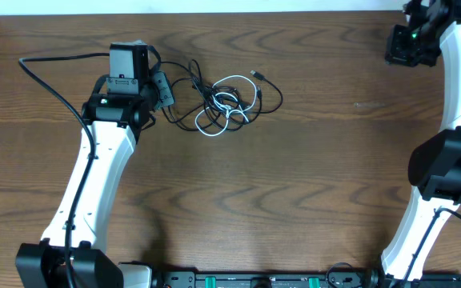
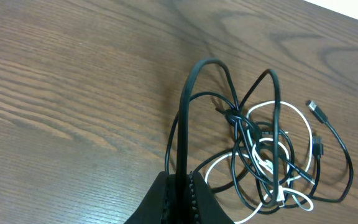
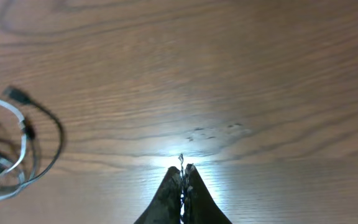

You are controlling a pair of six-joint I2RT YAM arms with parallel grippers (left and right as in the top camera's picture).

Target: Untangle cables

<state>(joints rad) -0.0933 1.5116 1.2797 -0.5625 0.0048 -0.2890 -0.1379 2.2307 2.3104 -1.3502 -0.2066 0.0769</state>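
Two cables lie knotted together on the wooden desk, up toward its far-left part in the overhead view. The black cable is the longer one; it runs in several wide loops that cross over each other. The white cable coils in smaller rings through the middle of those loops, so the two are plainly interlaced. A small black plug sticks out on the far right side of the heap, resting on bare wood just apart from the white rings.

The left gripper sits at the left edge of the tangle. Its fingers are clenched on one strand of the black cable. From the left wrist view that strand rises straight out from between the fingers, arches over and drops back into the knot. This arch stands lifted off the desk, while the rest of the heap lies flat on the wood.

The right gripper is well apart from the cables, off at the far-right corner of the desk. Its fingers are pressed together with nothing between them — only wood grain shows around their tips. In the right wrist view the edge of the tangle appears at the far left, a white ring beside a black curve ending in the plug.
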